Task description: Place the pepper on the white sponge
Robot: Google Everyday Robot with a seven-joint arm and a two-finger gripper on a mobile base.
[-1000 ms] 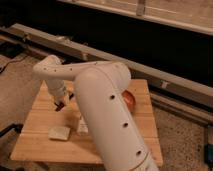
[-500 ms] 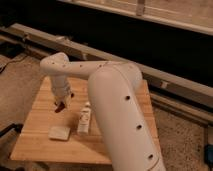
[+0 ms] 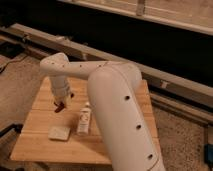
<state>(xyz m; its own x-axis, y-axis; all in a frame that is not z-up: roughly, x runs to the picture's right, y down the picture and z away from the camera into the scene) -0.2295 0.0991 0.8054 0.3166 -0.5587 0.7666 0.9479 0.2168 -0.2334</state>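
Observation:
My gripper [image 3: 59,105] hangs over the left part of the wooden table [image 3: 35,145], at the end of the white arm [image 3: 120,110]. It is shut on the pepper [image 3: 58,107], a small red piece that shows at the fingertips. The white sponge [image 3: 59,132], a pale flat pad, lies on the table in front of and below the gripper, apart from it. The pepper is held clear above the table surface.
A slim white bottle [image 3: 83,120] stands just right of the sponge, close to the gripper's right side. The big arm link covers the table's right half. A dark rail and ledge [image 3: 165,75] run behind the table; gravelly floor surrounds it.
The gripper with the pepper has moved slightly across and up. The upper arm link has swung, leaving the bottle in fuller view.

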